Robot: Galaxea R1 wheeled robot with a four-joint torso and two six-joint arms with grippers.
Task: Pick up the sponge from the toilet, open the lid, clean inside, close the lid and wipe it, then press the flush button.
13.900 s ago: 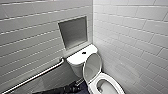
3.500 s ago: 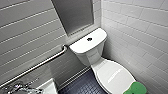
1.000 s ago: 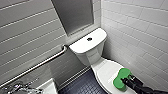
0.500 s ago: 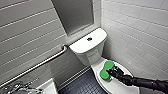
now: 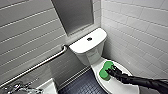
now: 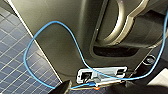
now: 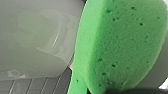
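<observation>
The white toilet (image 5: 86, 46) stands in the corner with its lid (image 5: 120, 83) down. On the flat tank top sits the dark round flush button (image 5: 89, 38). The green sponge (image 5: 106, 70) rests against the tank end of the lid, and my right gripper (image 5: 111, 72) is shut on it, its black arm reaching in from the lower right. In the right wrist view the sponge (image 7: 120, 45) looms close over the glossy white lid (image 7: 35, 37). The left wrist view holds nothing between the left gripper's jaws.
A metal grab bar (image 5: 37, 66) runs along the tiled left wall. A grey recessed panel (image 5: 75, 15) is above the tank, and tiled wall (image 5: 140, 30) closes the right side. Dark tiled floor (image 5: 80, 83) lies left of the bowl. A blue cable (image 6: 37, 32) loops beside my body.
My right arm has carried the sponge along the lid from its front end toward the tank. Over the last half second it has hardly moved.
</observation>
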